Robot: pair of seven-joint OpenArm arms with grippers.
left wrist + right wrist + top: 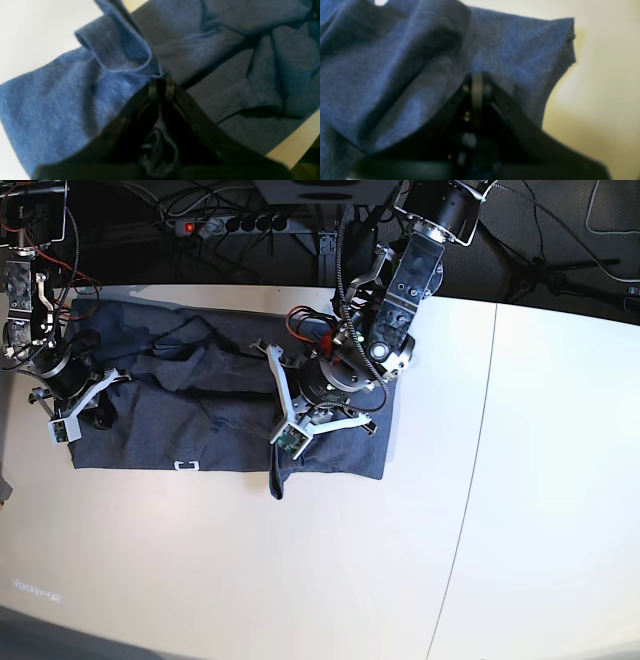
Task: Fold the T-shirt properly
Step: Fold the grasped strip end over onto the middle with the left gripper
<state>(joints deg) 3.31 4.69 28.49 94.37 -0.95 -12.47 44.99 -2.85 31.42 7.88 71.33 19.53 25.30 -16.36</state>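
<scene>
T-shirt (200, 415) lay spread in a rumpled band across the table (300, 580), partly folded, creases unsmoothed, far from neat. Left gripper (160, 82) pinched tight on a fold near mid-cloth; right gripper (477, 85) clamped on fabric at the other end. Further folding seemingly left.

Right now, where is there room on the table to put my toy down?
The white table is bare in front of the T-shirt, and all along the side right of it, past the seam. It is crowded at the back left, where the shirt lies with the left gripper and right gripper pinching it.
</scene>
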